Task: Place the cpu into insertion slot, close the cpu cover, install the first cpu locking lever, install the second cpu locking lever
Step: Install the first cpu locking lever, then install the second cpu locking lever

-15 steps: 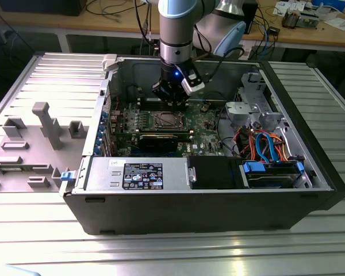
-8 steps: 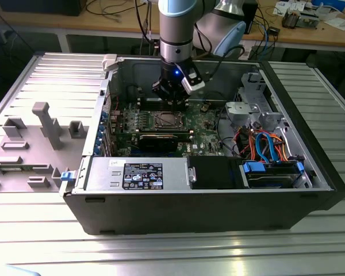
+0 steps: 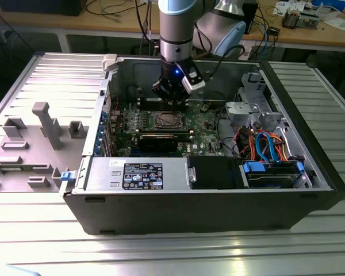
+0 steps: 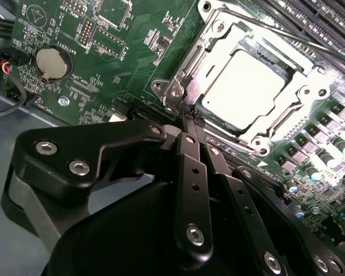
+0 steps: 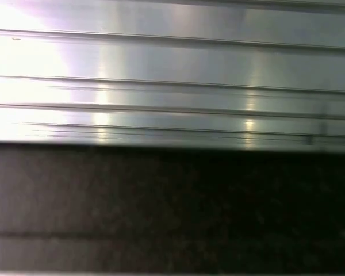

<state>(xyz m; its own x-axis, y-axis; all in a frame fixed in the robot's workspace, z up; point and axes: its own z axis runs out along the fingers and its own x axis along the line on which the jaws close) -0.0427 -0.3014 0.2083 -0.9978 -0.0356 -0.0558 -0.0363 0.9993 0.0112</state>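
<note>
In the second wrist view the cpu lies flat in the insertion slot, its pale metal top showing through the cut-out of the cpu cover, which lies down over it. A thin lever rod runs along one edge of the socket. My gripper is shut, its black fingertips together at the socket's corner by a screw boss; nothing shows between them. In the exterior view the gripper hangs inside the open computer case just behind the insertion slot.
A black labelled power supply lies along the case front, and a drive bay with blue and orange cables fills the exterior view's right. Memory slots and a coin battery flank the socket. A grey fixture stands outside the case.
</note>
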